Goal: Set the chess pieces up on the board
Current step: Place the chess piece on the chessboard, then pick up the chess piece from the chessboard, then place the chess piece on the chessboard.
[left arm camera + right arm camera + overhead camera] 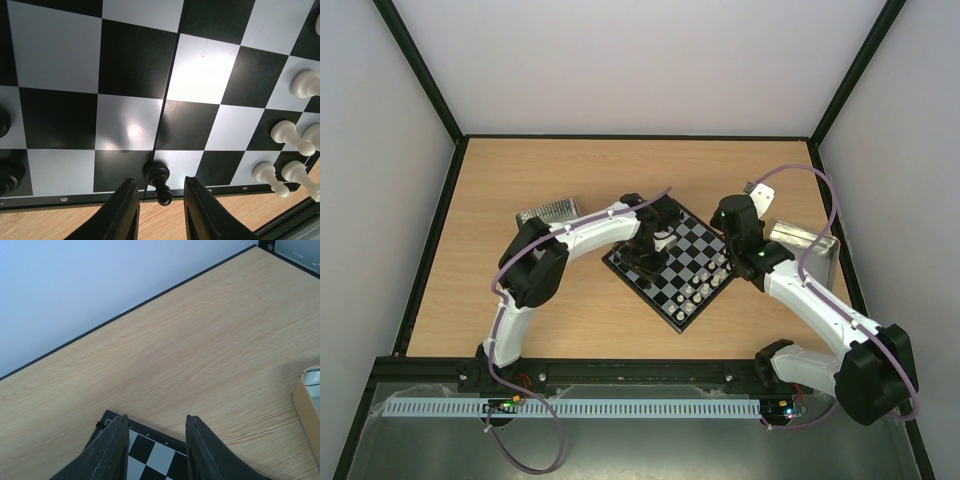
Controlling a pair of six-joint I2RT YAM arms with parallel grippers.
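A metal tray (548, 212) lies on the table (520, 170), well to the left of the left gripper (160, 180). That gripper hangs low over the near rim of the board (135, 50), its two fingers (125, 210) apart. A black pawn (158, 174) stands between them, with a gap showing on either side, so neither finger touches it. The pawn sits in the row next to the rim, on the line between a dark and a light square, just beside the board's centre seam. Left of the fingers, two black pieces (10, 175) show at the edge of the view. To their right, several white pieces (287, 135) stand clustered along the edge of the view.

The right gripper (156, 418) hovers at another corner of the board (150, 455), jaws parted with nothing between them. Only checkered squares and bare wood show in the gap. Ahead of it the table runs to the wall. A second tray (306, 405) sits off to its right, apart from the board.
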